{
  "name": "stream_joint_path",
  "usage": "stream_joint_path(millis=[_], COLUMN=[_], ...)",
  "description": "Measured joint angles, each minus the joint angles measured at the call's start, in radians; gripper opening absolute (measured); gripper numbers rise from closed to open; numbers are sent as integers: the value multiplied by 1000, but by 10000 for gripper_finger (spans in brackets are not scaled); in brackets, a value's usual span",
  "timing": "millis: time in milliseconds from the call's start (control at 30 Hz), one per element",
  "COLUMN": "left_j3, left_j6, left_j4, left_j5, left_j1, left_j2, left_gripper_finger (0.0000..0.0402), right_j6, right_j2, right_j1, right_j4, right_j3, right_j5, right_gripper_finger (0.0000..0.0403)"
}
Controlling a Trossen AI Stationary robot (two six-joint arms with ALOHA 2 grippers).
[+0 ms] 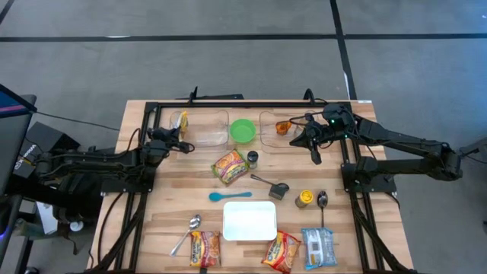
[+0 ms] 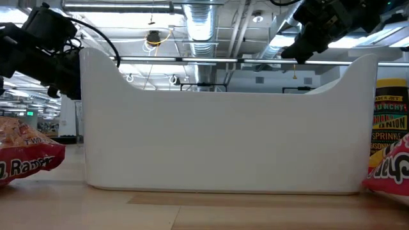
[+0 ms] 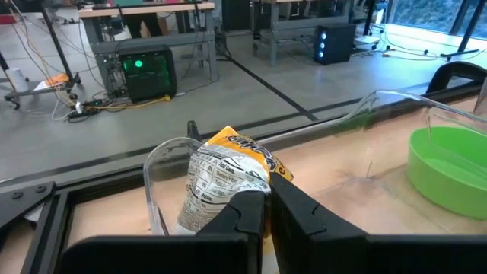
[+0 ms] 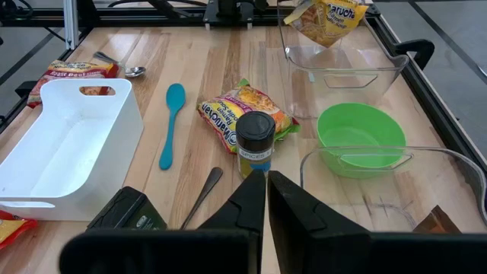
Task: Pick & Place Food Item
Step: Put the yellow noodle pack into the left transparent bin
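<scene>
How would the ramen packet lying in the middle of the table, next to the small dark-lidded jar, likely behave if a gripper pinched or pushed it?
The ramen packet looks like a thin crinkled wrapper, so its edges would probably flex and its glossy film might slip. It lies flat on the table, so rolling or tipping seems unlikely. A push could carry it into the dark-lidded jar, which stands close against it and looks likelier to topple.

yellow jar (image 2: pixel 390 124): "SPRINKLE" | ramen packet (image 4: pixel 329 19): "maruchan" | left packet (image 2: pixel 25 153): "Ramen"
</scene>
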Motion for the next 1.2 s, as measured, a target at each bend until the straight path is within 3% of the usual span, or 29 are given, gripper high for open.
stream_joint_path(millis=[233, 600, 1200], left_j3=[0, 1, 1], left_j6=[0, -1, -82], left_j4=[0, 0, 0], left_j5=[25, 61, 92], left_j1=[0, -2, -2], left_j2=[0, 0, 0], left_gripper_finger=[13, 89, 145], right_j6=[0, 0, -2], right_j2=[0, 0, 0], right_j1=[0, 0, 0], right_j4=[0, 0, 0], right_j3=[0, 0, 0], right_j5=[0, 0, 0], right_gripper_finger=[13, 13, 13])
